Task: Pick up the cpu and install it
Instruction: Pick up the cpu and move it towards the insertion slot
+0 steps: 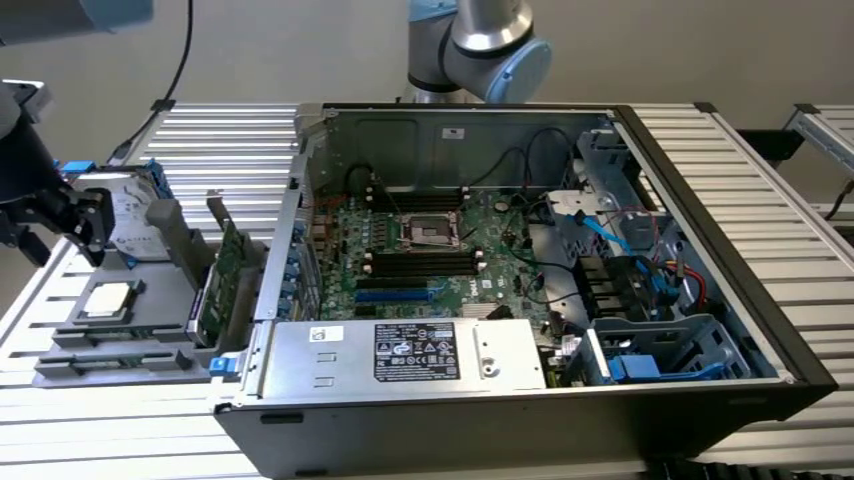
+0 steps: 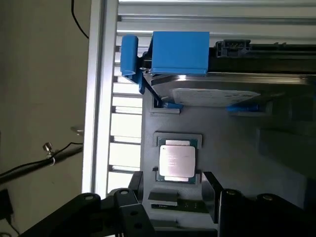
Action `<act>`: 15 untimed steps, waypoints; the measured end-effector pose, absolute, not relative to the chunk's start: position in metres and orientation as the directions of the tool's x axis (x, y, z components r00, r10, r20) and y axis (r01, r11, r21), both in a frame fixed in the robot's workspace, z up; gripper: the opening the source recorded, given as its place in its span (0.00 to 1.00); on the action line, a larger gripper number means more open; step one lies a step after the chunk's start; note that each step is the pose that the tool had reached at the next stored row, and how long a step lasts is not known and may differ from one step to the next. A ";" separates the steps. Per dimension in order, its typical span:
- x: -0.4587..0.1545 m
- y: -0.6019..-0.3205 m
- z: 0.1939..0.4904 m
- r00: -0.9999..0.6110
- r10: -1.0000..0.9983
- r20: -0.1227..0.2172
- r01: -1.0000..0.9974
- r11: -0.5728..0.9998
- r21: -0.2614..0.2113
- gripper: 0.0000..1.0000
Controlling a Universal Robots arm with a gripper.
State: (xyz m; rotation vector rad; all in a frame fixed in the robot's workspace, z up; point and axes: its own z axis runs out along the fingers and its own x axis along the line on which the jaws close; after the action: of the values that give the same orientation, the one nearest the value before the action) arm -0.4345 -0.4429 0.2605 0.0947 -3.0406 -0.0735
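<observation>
Wrist view: the gripper (image 2: 172, 183) hangs above the grey holder (image 2: 237, 148), fingers apart and empty. The cpu (image 2: 177, 162) lies flat in its recess just beyond the fingertips, untouched. I judge the pick-up is in hand; it requires the fingers to straddle the chip squarely. The socket (image 1: 434, 232) sits well apart from the tool, inside the computer case (image 1: 400, 150).

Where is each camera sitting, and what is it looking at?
Exterior view: off the arm, high up, looking down into the open computer case; part of that arm and the hand show.
Wrist view: on the wrist, looking down at the cpu in its grey holder; the open hand's black fingers show.
Both see: the cpu, the grey holder and the hard drive.
</observation>
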 end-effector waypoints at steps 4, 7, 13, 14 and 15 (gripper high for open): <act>-0.434 -0.443 0.253 -0.993 -0.073 0.096 -0.068 0.996 0.051 0.60; -0.434 -0.443 0.248 -0.993 -0.073 0.093 -0.068 0.996 0.051 0.60; -0.434 -0.443 0.237 -0.994 -0.073 0.087 -0.069 0.996 0.050 0.60; -0.435 -0.443 0.235 -0.994 -0.073 0.085 -0.069 0.996 0.050 0.61; -0.434 -0.443 0.233 -0.994 -0.073 0.084 -0.069 0.996 0.050 0.61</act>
State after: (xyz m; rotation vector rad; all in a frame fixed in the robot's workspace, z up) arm -0.4345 -0.4429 0.2333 0.1085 -3.0533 -0.0723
